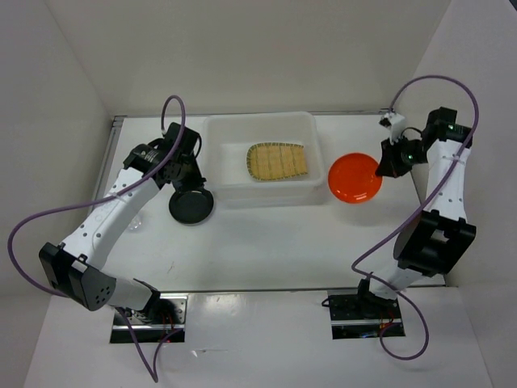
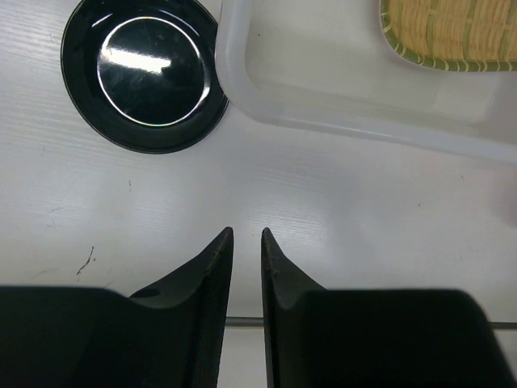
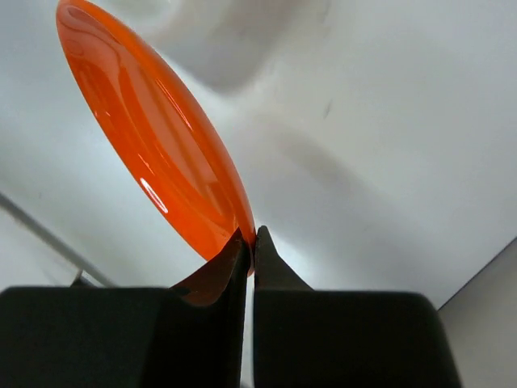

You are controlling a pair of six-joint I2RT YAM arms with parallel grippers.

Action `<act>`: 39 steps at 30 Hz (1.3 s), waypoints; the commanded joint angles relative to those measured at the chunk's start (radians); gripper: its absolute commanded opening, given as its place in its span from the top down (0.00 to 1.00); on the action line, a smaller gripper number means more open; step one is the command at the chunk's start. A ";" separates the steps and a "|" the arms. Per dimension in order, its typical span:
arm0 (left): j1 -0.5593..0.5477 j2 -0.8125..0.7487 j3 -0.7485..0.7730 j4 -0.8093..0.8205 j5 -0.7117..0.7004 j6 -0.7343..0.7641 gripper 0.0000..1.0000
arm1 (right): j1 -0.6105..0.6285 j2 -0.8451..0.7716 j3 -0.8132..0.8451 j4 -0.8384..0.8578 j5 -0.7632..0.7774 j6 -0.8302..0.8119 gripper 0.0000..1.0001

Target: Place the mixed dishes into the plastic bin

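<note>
The translucent white plastic bin stands at the table's back middle, with the tan bamboo tray lying inside it. The black plate lies flat on the table by the bin's front left corner. My left gripper hovers just behind the black plate, jaws nearly together and empty. In the left wrist view the black plate, the bin's rim and the tray show ahead. My right gripper is shut on the right rim of the orange plate, held tilted right of the bin. In the right wrist view the orange plate is pinched at its edge.
A faint clear glass object sits on the table under the left arm, left of the black plate. White walls close in the table at left, back and right. Purple cables loop off both arms.
</note>
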State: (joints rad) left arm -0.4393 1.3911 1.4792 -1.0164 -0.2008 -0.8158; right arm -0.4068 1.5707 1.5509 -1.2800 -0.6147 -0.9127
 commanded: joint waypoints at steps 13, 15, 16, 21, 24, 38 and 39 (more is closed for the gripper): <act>0.036 -0.055 -0.020 -0.027 0.000 -0.009 0.72 | 0.411 0.480 0.820 -0.021 -0.140 0.328 1.00; 0.036 -0.076 -0.020 -0.027 -0.009 -0.020 0.72 | 0.477 0.543 0.917 -0.021 -0.140 0.350 1.00; 0.045 -0.076 -0.029 -0.037 -0.009 -0.020 0.72 | 0.500 0.601 0.937 -0.021 -0.129 0.350 1.00; 0.045 -0.109 -0.060 -0.048 0.000 -0.054 0.72 | 0.572 0.759 1.044 -0.002 -0.106 0.377 1.00; 0.045 -0.130 -0.101 -0.057 0.009 -0.068 0.72 | 0.573 0.867 1.120 0.008 -0.068 0.399 1.00; 0.045 -0.199 -0.175 -0.114 0.000 -0.157 0.72 | 0.661 1.192 1.408 -0.002 0.079 0.435 0.99; 0.045 -0.210 -0.184 -0.114 0.000 -0.166 0.72 | 0.661 1.216 1.513 -0.015 0.113 0.472 0.92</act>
State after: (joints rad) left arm -0.3996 1.2205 1.3144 -1.1057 -0.1967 -0.9443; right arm 0.2157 2.7323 2.9234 -1.2854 -0.5686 -0.4973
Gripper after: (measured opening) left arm 0.274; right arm 0.068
